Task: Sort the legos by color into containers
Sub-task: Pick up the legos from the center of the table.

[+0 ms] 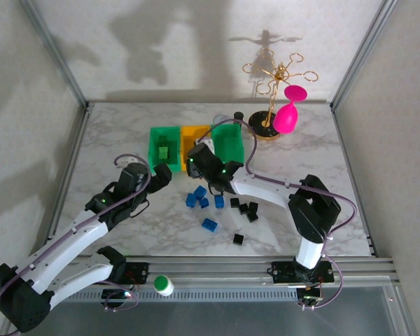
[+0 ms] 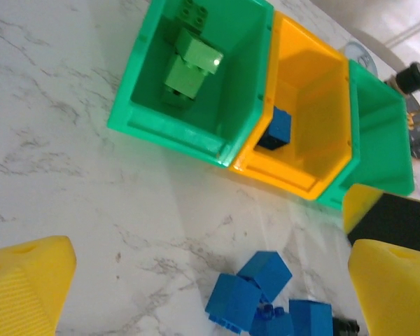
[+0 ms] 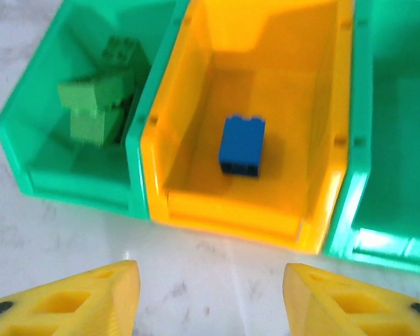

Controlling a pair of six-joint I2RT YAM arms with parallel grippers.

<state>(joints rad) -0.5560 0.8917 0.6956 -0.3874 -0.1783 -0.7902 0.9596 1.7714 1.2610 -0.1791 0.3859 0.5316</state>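
Three containers stand side by side in a row near the middle of the table's point(image 1: 112, 140) far edge: the left green bin point(image 1: 154, 143), the orange bin point(image 1: 193, 133) and the right green bin point(image 1: 231, 143), each touching its neighbour. A few green bricks point(image 3: 98, 105) lie heaped in the left green bin, and one blue brick point(image 3: 241, 145) lies on its side on the floor of the orange bin.

The loose legos are on the marble toward the near edge, in front of the bins. A cluster of blue bricks point(image 1: 199, 196) lies near the table's centre, with a single one point(image 1: 210, 225) closer to the near edge. The black bricks point(image 1: 243, 208) sit just to the right of the blue ones, one of them point(image 1: 238, 239) apart and nearer the near edge.

The right gripper point(image 3: 210, 273) hangs at the near side of the orange bin, its yellow fingers point(image 3: 91, 297) parted and nothing between them. The left gripper point(image 2: 213, 248) hangs over bare marble in front of the left green bin, spread wide and empty, the blue cluster just to its right.

A round green-and-white cap point(image 1: 164, 284) rests on the rail at the near edge. By the far right corner a gold stand point(image 1: 269, 91) carries a pink glass point(image 1: 287, 117).
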